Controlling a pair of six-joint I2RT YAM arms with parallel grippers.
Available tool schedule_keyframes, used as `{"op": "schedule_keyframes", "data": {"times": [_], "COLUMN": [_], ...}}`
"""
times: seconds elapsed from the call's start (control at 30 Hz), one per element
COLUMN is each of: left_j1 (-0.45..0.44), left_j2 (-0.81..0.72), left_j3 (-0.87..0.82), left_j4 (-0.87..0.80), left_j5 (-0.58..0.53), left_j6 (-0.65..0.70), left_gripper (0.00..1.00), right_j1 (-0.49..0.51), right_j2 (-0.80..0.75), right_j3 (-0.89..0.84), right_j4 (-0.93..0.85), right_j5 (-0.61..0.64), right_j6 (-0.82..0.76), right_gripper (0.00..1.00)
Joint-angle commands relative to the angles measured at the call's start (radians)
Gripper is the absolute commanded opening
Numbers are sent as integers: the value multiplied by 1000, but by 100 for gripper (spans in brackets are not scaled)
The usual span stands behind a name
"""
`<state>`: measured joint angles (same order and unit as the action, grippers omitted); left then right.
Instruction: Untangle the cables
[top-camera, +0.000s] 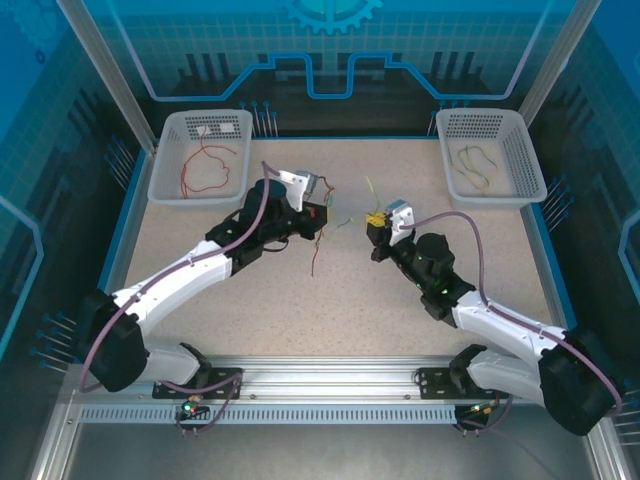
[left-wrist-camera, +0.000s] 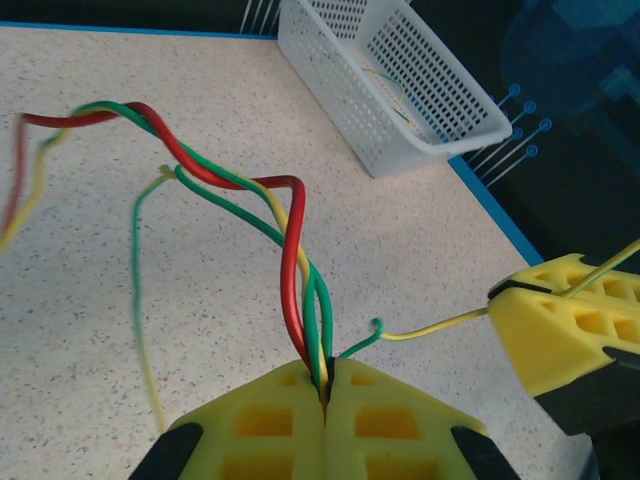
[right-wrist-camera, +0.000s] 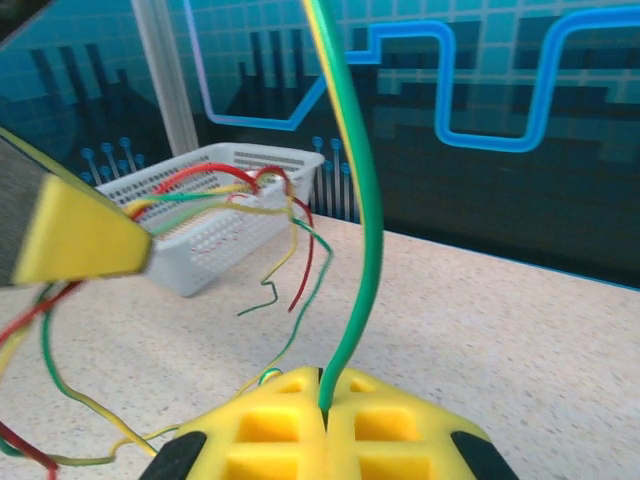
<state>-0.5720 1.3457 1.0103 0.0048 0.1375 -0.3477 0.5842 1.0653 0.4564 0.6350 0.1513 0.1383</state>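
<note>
Red, green and yellow cables (left-wrist-camera: 292, 250) rise twisted toward 11 o'clock from the left gripper (left-wrist-camera: 326, 385), which is clamped on them above the speckled surface (left-wrist-camera: 70, 400). At its 3 o'clock, the right gripper (right-wrist-camera: 322, 400) pinches one green-yellow cable (right-wrist-camera: 362, 200).

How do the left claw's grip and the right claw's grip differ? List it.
Left claw pinches a twisted bundle of red, green and yellow cables; right claw pinches one green-yellow cable. The left claw's bundle bends away sideways; the right claw's cable rises steeply. Both claws are yellow-tipped and shut.
</note>
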Motion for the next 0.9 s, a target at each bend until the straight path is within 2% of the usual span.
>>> {"op": "schedule_keyframes", "data": {"times": [0.0, 0.17, 0.3, 0.47, 0.6, 0.67, 0.8, 0.87], "left_j1": [30, 58, 78, 109, 116, 115, 117, 117], "left_j2": [-50, -89, -112, -114, -108, -101, -102, -100], "left_j3": [-42, -81, -113, -131, -138, -138, -145, -149], "left_j4": [56, 91, 120, 127, 131, 131, 137, 150], "left_j5": [49, 72, 59, 62, 60, 69, 60, 81], "left_j6": [-25, -24, -25, -25, -18, -12, -10, -12], "left_gripper": [0, 0, 0, 0, 0, 0, 0, 0], "right_j1": [-48, -108, -189, -263, -279, -281, -280, -281], "right_j2": [-57, -140, -205, -287, -317, -312, -269, -231], "right_j3": [-22, -32, -41, -70, -82, -84, -58, -44], "right_j4": [-46, -196, -322, -418, -437, -425, -452, -441], "right_j5": [120, 280, 356, 357, 328, 289, 298, 204], "right_j6": [23, 62, 129, 165, 156, 149, 150, 125], "right_gripper": [0, 0, 0, 0, 0, 0, 0, 0]}}
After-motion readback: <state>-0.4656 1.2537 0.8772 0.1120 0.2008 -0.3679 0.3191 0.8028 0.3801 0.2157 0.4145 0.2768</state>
